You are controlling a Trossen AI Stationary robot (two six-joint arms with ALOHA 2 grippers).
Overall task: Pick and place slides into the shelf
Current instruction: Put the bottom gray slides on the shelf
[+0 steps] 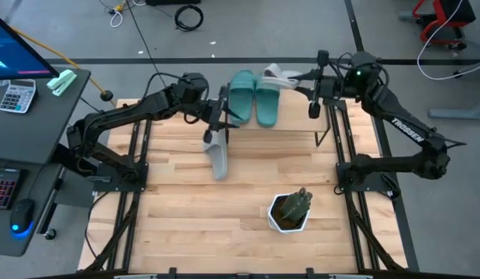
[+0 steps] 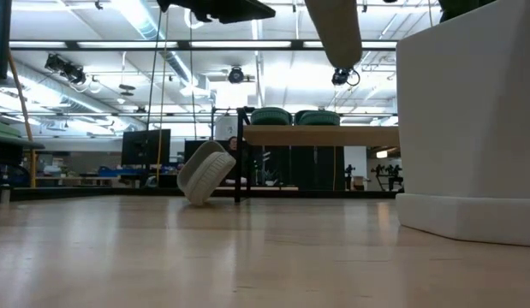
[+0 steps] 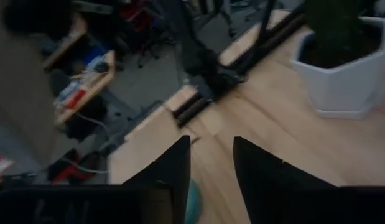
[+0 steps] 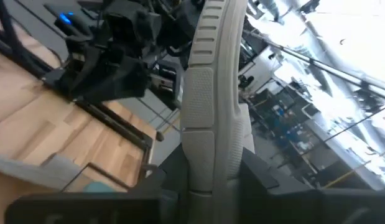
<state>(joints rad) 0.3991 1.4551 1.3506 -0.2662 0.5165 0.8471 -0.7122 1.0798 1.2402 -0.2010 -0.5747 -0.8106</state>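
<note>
Overhead, the right gripper [image 1: 311, 80] is closed on a grey slide [image 1: 280, 76], held in the air beside two teal slides [image 1: 255, 97] on the shelf [image 2: 320, 135]. The left gripper [image 1: 221, 118], fingers slightly parted and empty, hovers over the other grey slide [image 1: 217, 157], tilted on the table. The raised slide could slip or clip the teal pair.

Wooden table [image 1: 185, 209] bearing white plant pot [image 1: 289, 213], grey slide [image 1: 217, 159], shelf [image 2: 320, 135] topped with teal slides [image 1: 255, 96]
</note>
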